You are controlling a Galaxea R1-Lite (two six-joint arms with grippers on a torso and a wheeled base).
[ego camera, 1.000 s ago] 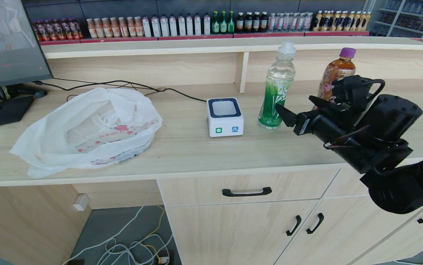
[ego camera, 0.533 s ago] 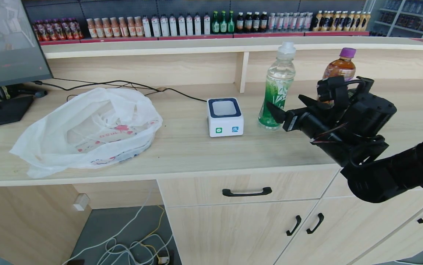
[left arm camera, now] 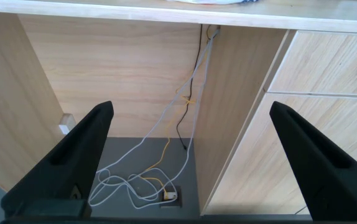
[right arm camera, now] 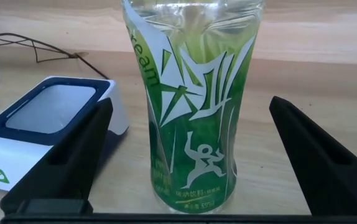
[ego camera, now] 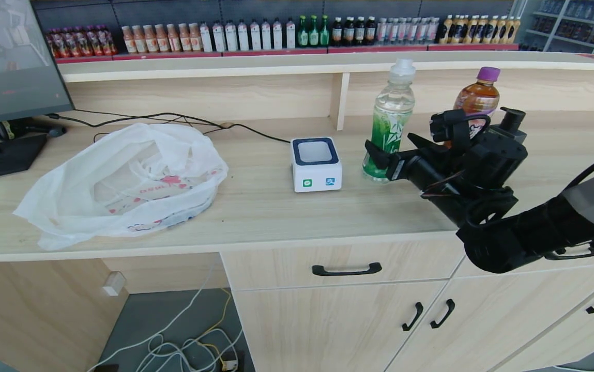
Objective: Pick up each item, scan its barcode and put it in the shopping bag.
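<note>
Counter [ego camera: 286, 217] holds two bottles [ego camera: 391, 124], one scanner [ego camera: 316, 164], one shopping bag [ego camera: 121, 181].

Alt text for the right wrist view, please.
A clear plastic bottle with a green label stands upright on the light wooden counter, straight ahead of the open right gripper. A white box scanner with a dark blue rim sits beside it.
</note>
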